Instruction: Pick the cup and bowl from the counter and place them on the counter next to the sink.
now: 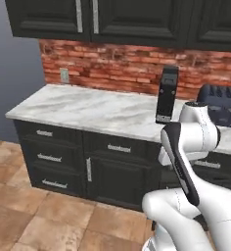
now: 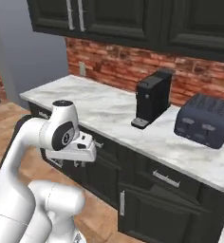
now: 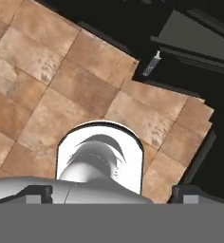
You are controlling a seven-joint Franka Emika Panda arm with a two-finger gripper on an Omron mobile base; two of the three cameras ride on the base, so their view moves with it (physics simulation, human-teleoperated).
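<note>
Right base view, going left to right: the gripper [image 2: 78, 161] hangs low off the folded white arm, in front of the dark cabinet doors [image 2: 147, 209], pointing down at the floor. Its jaws are wide apart and hold nothing. Next comes the marble counter [image 2: 99, 107], then a black coffee machine [image 2: 153, 98] and a dark toaster [image 2: 206, 118] standing on it by the brick wall. I cannot see the cup, bowl or sink here, so the base probably has to drive to find them.
</note>
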